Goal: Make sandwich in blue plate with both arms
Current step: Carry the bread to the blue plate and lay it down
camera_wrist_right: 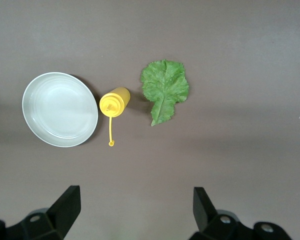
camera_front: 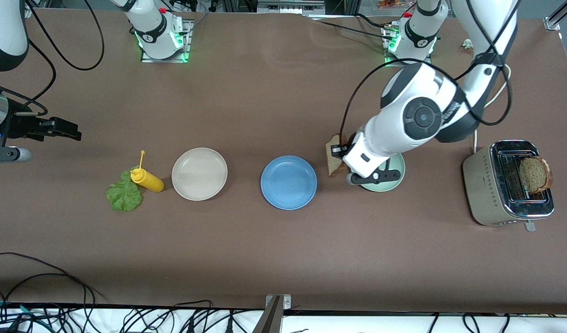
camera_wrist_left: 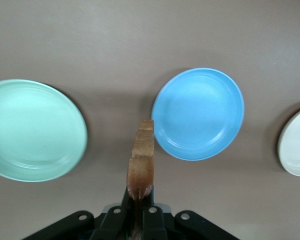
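Bread slice [camera_wrist_left: 141, 160] pinched edge-on by the left gripper [camera_front: 339, 152], in the air between the empty blue plate [camera_front: 289, 182] and the pale green plate [camera_front: 397, 178].
Held by its flat faces, it may tear or slip during the carry. Its face is hidden from the wrist camera. Right gripper [camera_wrist_right: 135, 212] waits, fingers spread, over the bench near the lettuce leaf [camera_front: 124, 194].

My front camera sits high across the table, facing both arm bases. My left wrist camera looks straight down, sharing the blue plate [camera_front: 289, 182] [camera_wrist_left: 198, 113] with it; the right wrist camera, also downward, shares the beige plate [camera_front: 199, 174] [camera_wrist_right: 60, 109].
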{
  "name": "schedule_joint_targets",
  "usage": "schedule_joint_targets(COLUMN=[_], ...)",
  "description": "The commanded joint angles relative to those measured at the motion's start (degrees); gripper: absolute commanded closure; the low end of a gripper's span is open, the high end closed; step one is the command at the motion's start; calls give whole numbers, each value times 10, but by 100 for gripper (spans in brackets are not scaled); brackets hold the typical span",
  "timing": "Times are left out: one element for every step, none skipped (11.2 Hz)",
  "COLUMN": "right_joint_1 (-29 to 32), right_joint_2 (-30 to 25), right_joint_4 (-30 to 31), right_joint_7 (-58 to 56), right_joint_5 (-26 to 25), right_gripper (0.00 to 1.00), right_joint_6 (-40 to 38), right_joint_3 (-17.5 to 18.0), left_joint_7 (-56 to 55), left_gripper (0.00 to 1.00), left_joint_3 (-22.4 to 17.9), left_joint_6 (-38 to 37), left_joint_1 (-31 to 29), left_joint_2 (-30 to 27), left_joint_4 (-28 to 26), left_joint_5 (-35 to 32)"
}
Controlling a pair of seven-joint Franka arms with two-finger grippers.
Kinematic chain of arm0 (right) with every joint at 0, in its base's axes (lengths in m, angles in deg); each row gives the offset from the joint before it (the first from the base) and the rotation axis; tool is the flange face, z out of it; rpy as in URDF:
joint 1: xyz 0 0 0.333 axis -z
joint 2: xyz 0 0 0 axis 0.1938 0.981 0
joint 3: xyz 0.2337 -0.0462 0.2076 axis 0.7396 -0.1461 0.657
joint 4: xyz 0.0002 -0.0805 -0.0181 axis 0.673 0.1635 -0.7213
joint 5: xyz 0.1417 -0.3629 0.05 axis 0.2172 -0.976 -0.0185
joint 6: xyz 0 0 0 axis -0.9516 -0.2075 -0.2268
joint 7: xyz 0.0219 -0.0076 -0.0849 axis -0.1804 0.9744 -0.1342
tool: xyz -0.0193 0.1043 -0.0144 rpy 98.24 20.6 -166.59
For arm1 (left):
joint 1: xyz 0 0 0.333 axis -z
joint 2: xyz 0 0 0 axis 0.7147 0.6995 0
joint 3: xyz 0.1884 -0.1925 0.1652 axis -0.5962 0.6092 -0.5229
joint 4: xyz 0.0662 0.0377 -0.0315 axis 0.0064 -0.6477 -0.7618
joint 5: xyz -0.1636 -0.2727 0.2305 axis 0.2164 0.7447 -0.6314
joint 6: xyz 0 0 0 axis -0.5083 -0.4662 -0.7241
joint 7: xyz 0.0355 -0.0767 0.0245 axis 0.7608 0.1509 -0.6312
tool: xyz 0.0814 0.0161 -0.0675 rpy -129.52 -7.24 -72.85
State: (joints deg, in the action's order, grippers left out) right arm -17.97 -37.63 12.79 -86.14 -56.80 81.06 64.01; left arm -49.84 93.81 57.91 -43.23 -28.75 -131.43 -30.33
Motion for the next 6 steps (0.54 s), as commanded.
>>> schedule_joint_targets(right_joint_1=[1,2,4,6,8,16], right_joint_2=[0,2,3,3,7,7], right_joint_4=[-4,-4,-4,-5,-5,-4], right_joint_7=[3,-2,-6,-23,-53,-80], right_joint_5=[10,11,11,12,25,37], right_gripper=[0,0,0,0,0,0], right_joint_6=[6,9,12,12,19,25], right_joint_3=[-1,-1,-1,-1,-5,-6], left_joint_7=[-49,-64,-83,-93,-94,-93], left_gripper=[100,100,100,100,100,100], left_joint_3=[28,38,41,42,42,42], left_joint_6=[49,79,113,142,172,201], left_joint_1=[2,8,16,24,31,37], left_joint_2=[37,53,67,81,97,110], left_joint_4=[12,12,12,12,11,11], left_joint_5=[11,11,11,11,11,11])
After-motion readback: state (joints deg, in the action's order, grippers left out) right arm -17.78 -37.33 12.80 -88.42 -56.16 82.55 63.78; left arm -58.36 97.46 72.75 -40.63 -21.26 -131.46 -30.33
